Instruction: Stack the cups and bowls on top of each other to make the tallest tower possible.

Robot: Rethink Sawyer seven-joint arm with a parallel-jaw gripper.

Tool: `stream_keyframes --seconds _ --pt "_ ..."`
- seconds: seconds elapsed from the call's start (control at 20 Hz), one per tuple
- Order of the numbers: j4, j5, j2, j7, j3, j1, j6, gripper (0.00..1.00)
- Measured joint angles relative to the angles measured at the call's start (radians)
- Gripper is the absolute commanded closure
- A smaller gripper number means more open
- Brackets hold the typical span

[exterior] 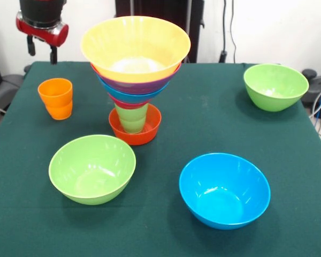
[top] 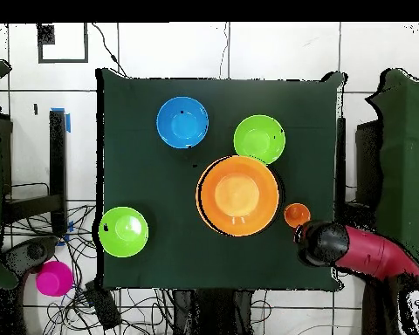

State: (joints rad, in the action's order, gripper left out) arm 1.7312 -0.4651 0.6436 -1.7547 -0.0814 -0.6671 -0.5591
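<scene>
Overhead view showed the gripper (top: 315, 243), jaw state impossible to tell, just off the upright orange cup (top: 297, 215) at its five o'clock.

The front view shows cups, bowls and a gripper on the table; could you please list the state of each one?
tower: upright, widening upward, large yellow bowl on top.
red-orange bowl: tower's base, light green cup standing in it.
orange cup: upright, loose, beside the tower.
near lime green bowl: upright, empty.
far lime green bowl: upright, empty.
blue bowl: upright, empty.
gripper: raised, holding nothing.
</scene>
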Motion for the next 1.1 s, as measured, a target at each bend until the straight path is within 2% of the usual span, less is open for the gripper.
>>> stream_keyframes --seconds 1.1 --pt "-0.013 0.009 -0.042 0.0 0.009 0.0 0.0 0.0"
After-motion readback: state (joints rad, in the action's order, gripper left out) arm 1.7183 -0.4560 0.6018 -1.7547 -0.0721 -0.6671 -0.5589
